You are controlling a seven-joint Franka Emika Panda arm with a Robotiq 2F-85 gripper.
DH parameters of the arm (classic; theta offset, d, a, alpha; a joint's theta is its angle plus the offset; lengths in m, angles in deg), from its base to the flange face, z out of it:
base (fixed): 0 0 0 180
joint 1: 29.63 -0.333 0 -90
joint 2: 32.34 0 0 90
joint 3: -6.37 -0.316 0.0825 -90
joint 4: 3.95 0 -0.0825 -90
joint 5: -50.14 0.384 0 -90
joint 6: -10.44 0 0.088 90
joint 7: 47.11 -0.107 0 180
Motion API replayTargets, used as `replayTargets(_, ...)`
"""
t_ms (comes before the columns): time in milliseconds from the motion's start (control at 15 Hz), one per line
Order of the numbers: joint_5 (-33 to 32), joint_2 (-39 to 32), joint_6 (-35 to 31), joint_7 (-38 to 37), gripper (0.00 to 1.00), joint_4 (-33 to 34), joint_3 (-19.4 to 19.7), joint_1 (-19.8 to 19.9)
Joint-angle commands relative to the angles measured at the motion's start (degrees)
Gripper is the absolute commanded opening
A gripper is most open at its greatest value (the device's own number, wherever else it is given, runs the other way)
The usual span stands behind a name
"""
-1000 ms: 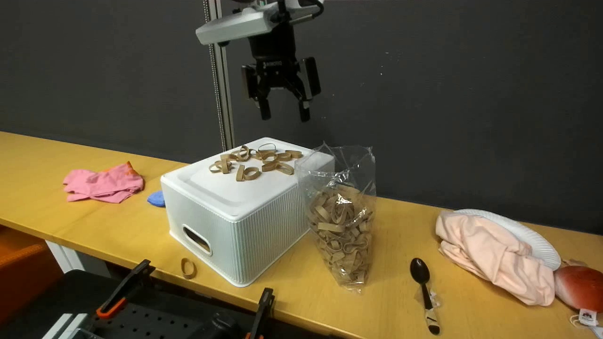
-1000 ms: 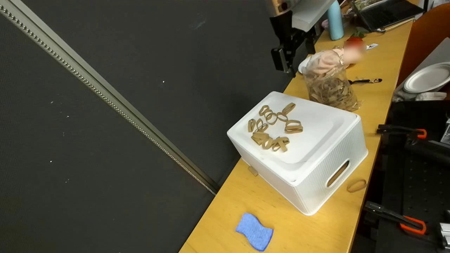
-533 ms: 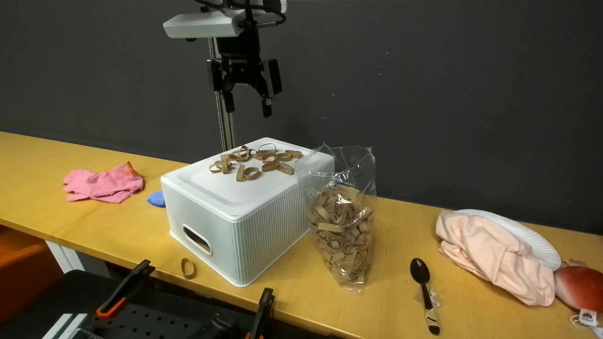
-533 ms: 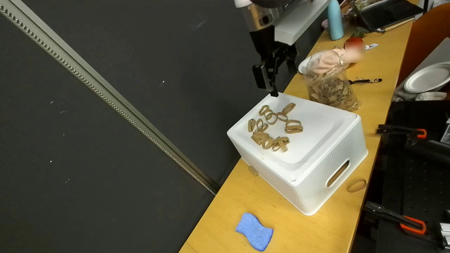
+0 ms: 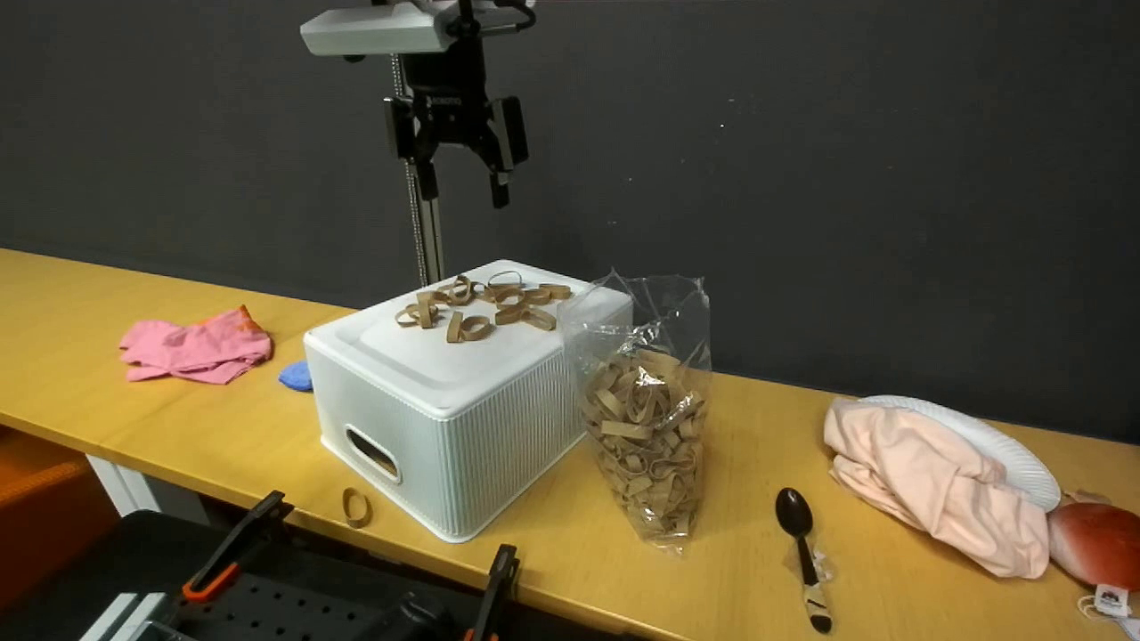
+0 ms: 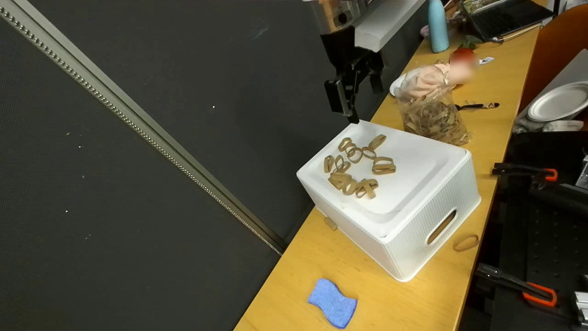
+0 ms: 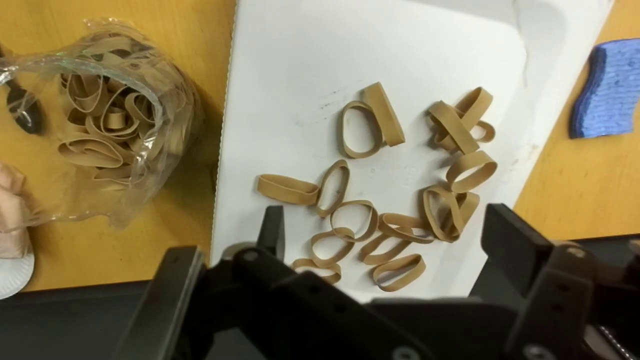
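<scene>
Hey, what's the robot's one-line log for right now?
pincer: open, empty; nearest: rubber bands on white box; beside box: clear bag with more rubber bands

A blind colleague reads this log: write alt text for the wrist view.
Parted black fingers, holding nothing, hang above tan rubber bands scattered on a white box. At the picture's left stands an open, clear bag of similar bands; at its right lies a blue sponge.

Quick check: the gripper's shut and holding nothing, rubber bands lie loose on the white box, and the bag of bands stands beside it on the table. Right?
Not quite: the gripper is open, not shut; the wrist view shows its fingers well apart. It is holding nothing, rubber bands lie loose on the white box, and the bag of bands stands beside it on the table.
</scene>
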State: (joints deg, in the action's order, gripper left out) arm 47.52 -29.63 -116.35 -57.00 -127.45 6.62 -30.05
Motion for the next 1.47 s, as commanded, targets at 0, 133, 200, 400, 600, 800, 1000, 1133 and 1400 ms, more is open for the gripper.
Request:
replayTargets(0,0.4,-1.3,-3.6,0.8,1.00,-0.6,-0.4,0.0)
replayTargets(133,2.0,-2.4,-7.9,1.9,1.00,-1.2,-0.9,-0.6)
replayTargets(200,2.2,-2.8,-9.4,2.2,1.00,-1.4,-1.2,-0.8)
replayTargets(400,3.4,-5.3,-13.7,1.9,1.00,-1.8,-2.2,-1.7)
replayTargets(600,3.8,-7.9,-16.9,1.9,1.00,-2.2,-3.2,-2.7)
replayTargets(800,4.4,-11.6,-19.8,2.2,1.00,-2.2,-3.8,-3.3)
replayTargets(1000,3.9,-12.7,-19.5,1.4,1.00,-2.8,-3.9,-3.7)
replayTargets(1133,3.4,-13.8,-19.6,1.2,1.00,-2.5,-3.6,-3.7)
replayTargets(1400,3.4,-16.3,-19.8,1.5,1.00,-1.6,-3.3,-3.4)
